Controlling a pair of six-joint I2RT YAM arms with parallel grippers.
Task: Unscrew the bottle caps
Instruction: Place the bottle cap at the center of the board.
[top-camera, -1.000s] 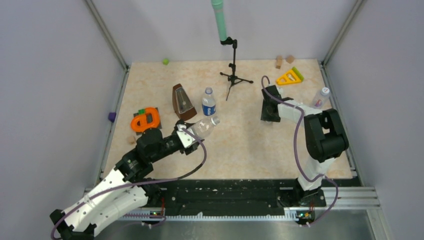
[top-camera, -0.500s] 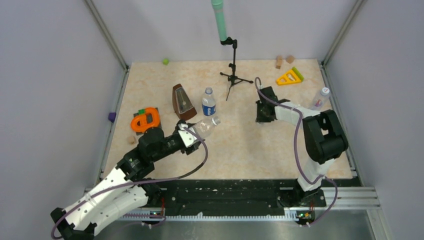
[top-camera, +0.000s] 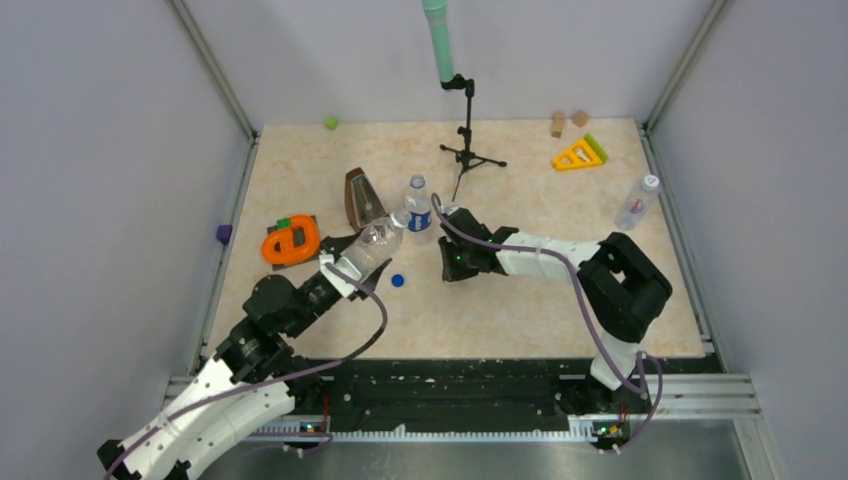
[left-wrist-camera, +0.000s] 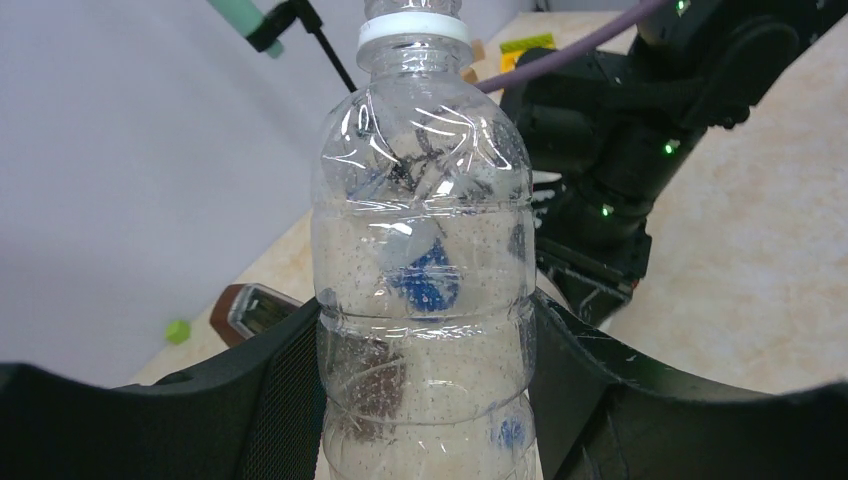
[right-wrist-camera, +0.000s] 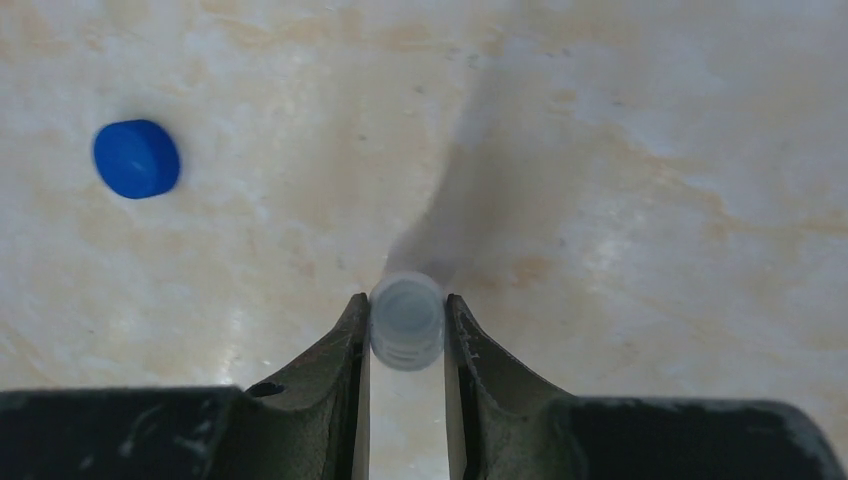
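My left gripper (top-camera: 345, 268) (left-wrist-camera: 425, 400) is shut on the plain clear bottle (top-camera: 373, 240) (left-wrist-camera: 420, 260) and holds it tilted up off the table. Its neck shows a white ring (left-wrist-camera: 414, 30) with bare threads above. My right gripper (top-camera: 445, 268) (right-wrist-camera: 406, 312) is shut on a small white cap (right-wrist-camera: 406, 322), just above the table. A dark blue cap (top-camera: 397, 281) (right-wrist-camera: 137, 158) lies on the table between the grippers. The labelled bottle (top-camera: 418, 210) stands open behind them. The bluish bottle (top-camera: 636, 204) stands capped at the right edge.
A brown metronome (top-camera: 362, 205) and an orange object (top-camera: 291, 241) stand at the left. A microphone stand (top-camera: 466, 150) is at the back middle. A yellow triangle (top-camera: 579, 154) and wooden blocks (top-camera: 558, 123) lie at the back right.
My right gripper has swung from the back right to the middle of the table. My left gripper has pulled the clear bottle back to the left and tipped it more upright. The blue cap now shows.
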